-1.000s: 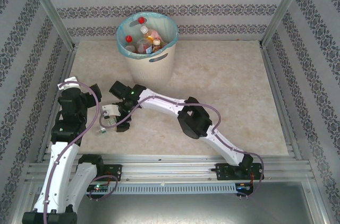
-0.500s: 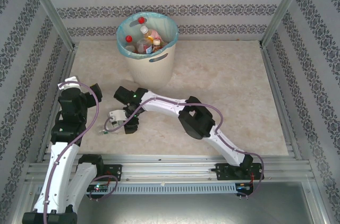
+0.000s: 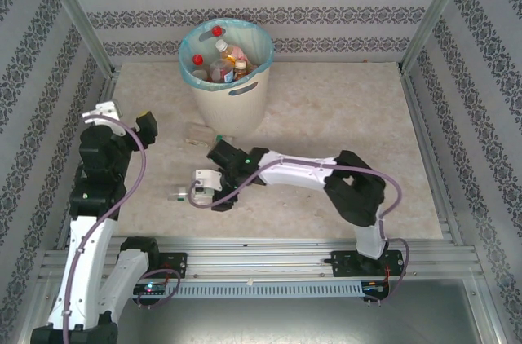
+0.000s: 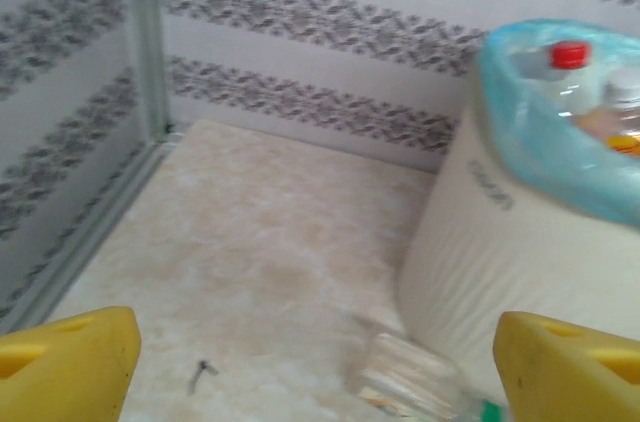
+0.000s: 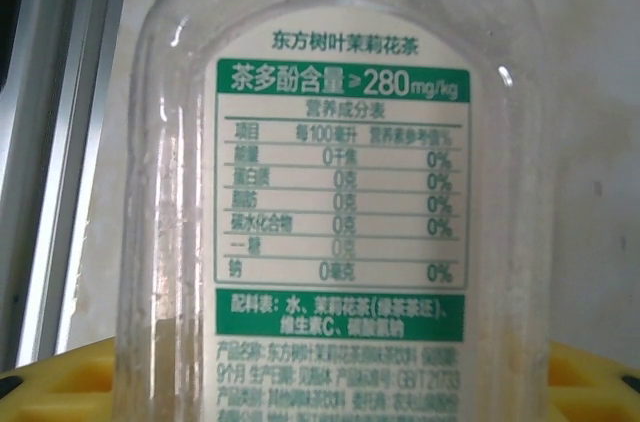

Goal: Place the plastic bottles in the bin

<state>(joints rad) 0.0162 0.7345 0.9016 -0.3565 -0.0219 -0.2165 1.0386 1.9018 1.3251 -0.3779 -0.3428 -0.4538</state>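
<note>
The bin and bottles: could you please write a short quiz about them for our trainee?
1. True or false: the bin already holds bottles.
2. What lies on the table by the bin's base? A) clear bottle B) red cup C) spoon
3. Fill in: the held bottle in the right gripper has a white and ____ label.
Key: 1 true; 2 A; 3 green.

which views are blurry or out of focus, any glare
Left wrist: soft, the bin and the clear bottle beside it smeared. Right wrist: the labelled bottle sharp mid-label, fine print softer, small glints near its shoulder. Top external: even light, crisp.
</note>
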